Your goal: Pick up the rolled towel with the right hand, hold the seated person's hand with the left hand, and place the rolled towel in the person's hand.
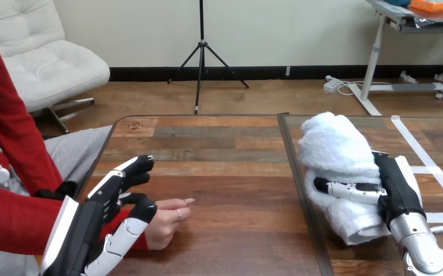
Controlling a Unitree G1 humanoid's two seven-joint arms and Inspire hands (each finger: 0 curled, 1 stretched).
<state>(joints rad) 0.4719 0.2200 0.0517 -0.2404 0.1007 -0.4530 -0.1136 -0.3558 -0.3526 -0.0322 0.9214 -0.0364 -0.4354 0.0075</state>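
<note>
Rolled towel [334,144] lies at the table's [230,172] right, the right hand [396,192] closed round it for lifting, while near left the left hand [101,213] hangs half-open over the person's hand [164,221], seemingly not clasping it.

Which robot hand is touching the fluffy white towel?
The right hand: its thumb wraps across the rolled towel. The left hand is over by the person's hand instead.

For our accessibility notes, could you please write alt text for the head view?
The robot's right hand grips a white towel lying on the table at right. At left, its left hand is held beside the person's hand, which is raised above the table.
</note>
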